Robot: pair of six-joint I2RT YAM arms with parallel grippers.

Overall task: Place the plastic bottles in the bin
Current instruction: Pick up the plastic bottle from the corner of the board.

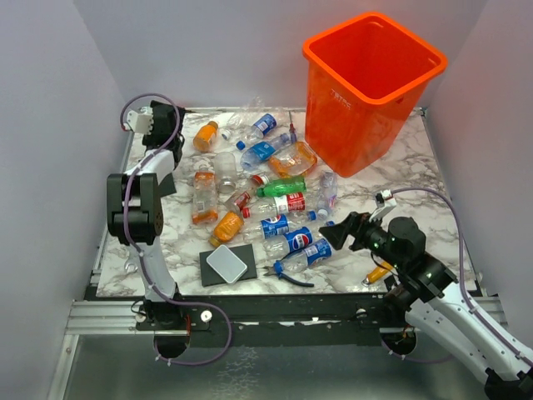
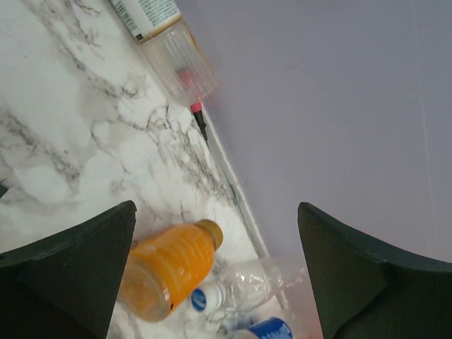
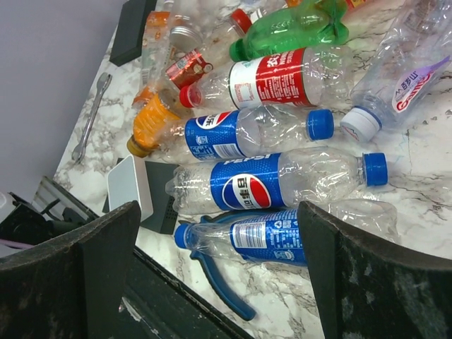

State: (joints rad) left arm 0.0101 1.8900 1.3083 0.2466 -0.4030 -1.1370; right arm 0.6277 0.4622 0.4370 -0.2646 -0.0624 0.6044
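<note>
Currently, I read the left gripper (image 1: 151,118) as spread wide with nothing between its fingers; it hangs over the far left corner of the marble table (image 1: 433,192). In its wrist view an orange bottle (image 2: 169,268) lies on its side below, just inside the left finger, with a clear crushed bottle (image 2: 247,282) just beside it. The right gripper (image 1: 333,234) is likewise spread wide and empty, poised above the near right edge of the plastic bottles (image 1: 266,187), which lie scattered across the table centre. In its wrist view a Pepsi-labelled bottle (image 3: 268,185) lies crosswise beneath the gap, and a blue-labelled bottle (image 3: 261,240) lies nearest, overlapping the blue-handled pliers (image 3: 222,288). The orange bin (image 1: 354,125) stands upright at the far right corner, well apart from both grippers.
</note>
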